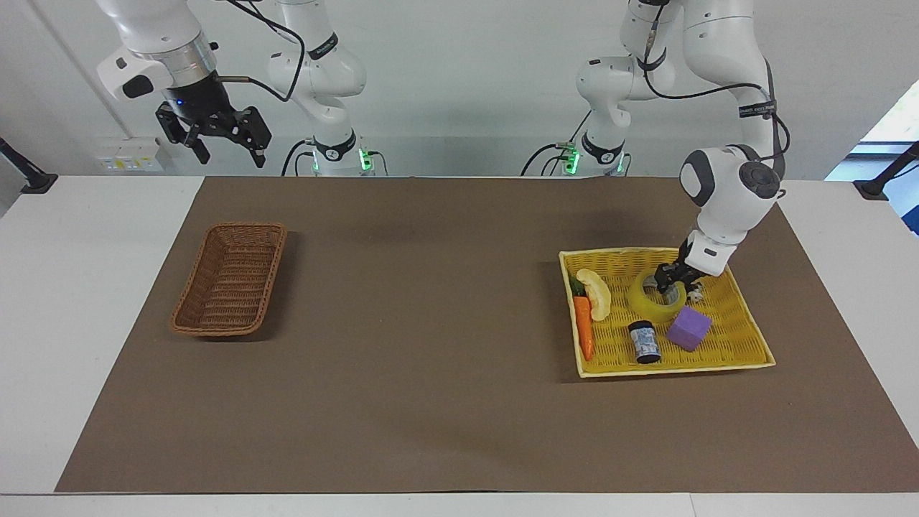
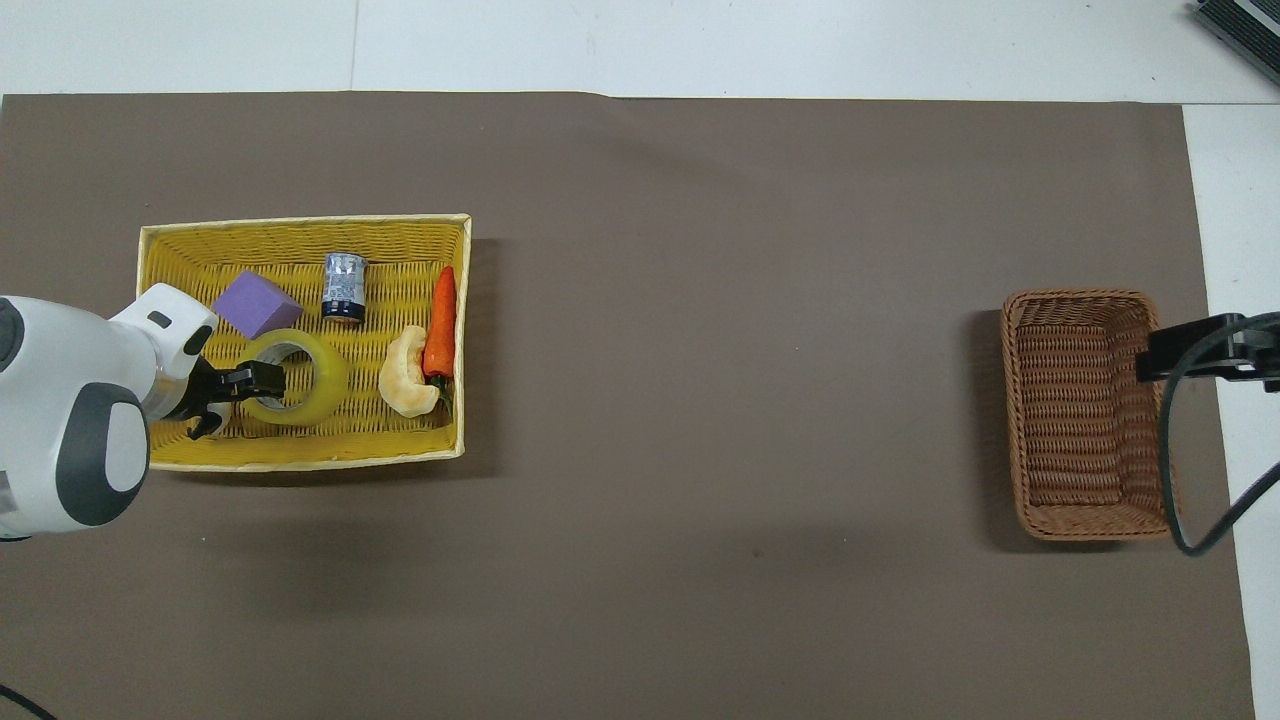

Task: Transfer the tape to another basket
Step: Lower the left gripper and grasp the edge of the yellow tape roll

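The tape (image 1: 650,305), a yellow roll with a pale core, lies in the yellow basket (image 1: 675,370) toward the left arm's end of the table; it also shows in the overhead view (image 2: 322,385). My left gripper (image 1: 671,278) is down at the roll's rim on the side nearer the robots, its tip reaching into the core (image 2: 250,380). The brown wicker basket (image 1: 248,227) stands empty toward the right arm's end (image 2: 1075,296). My right gripper (image 1: 222,140) waits open, raised high by the brown basket.
The yellow basket (image 2: 300,222) also holds a purple cube (image 1: 689,328), a small dark can (image 1: 644,342), an orange carrot (image 1: 584,327), a pale curved piece (image 1: 597,293) and a small black-and-white thing (image 1: 695,291), mostly hidden by the left gripper. A brown mat covers the table.
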Motion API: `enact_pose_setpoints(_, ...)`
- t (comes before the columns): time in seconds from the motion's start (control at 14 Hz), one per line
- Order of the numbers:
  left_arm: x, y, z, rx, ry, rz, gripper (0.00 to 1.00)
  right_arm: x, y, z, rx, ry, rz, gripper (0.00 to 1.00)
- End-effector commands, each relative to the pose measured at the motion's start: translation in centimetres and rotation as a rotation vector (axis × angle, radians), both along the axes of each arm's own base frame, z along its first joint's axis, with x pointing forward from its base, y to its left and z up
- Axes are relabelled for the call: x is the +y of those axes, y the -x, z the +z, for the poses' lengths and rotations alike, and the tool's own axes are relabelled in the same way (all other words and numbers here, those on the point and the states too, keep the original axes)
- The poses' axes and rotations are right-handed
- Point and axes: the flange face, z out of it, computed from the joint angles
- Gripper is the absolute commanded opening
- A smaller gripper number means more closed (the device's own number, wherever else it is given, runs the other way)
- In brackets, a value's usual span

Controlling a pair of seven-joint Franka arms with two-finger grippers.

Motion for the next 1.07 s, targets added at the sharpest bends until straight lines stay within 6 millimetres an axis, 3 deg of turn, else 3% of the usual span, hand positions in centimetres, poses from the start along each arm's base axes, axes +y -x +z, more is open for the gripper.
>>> enact_pose_setpoints(0.0, -0.3, 0.0, -0.6, -0.008, 0.006, 0.009, 0.61, -0.2, 0.5, 0.2, -0.004, -0.002, 0.02, 1.0)
enact_pose_setpoints(0.36, -1.6, 0.0, -0.5, -0.006, 0.006, -0.007, 0.6, -0.2, 0.5, 0.2, -0.004, -0.002, 0.02, 1.0)
enact_pose_setpoints(0.5, -2.5, 0.0, -0.5, -0.006, 0.006, -0.023, 0.54, 0.0, 0.6, 0.2, -0.001, -0.004, 0.025, 1.0)
enact_pose_setpoints(0.57, -2.5, 0.1, -0.6, -0.003, 0.007, -0.027, 0.45, 0.2, 0.6, 0.2, -0.003, -0.004, 0.028, 1.0)
enact_pose_setpoints(0.71, -2.5, 0.1, -0.6, 0.009, 0.007, -0.033, 0.11, 0.3, 0.5, 0.1, -0.001, -0.004, 0.036, 1.0)
enact_pose_setpoints(0.78, -2.6, -0.1, -0.3, 0.008, 0.007, -0.032, 0.0, 0.5, 0.5, 0.2, -0.004, -0.002, 0.036, 1.0)
enact_pose_setpoints(1.0, -2.5, -1.1, 1.2, 0.026, 0.01, -0.031, 0.0, 0.5, 0.5, 0.1, -0.012, 0.001, 0.039, 1.0)
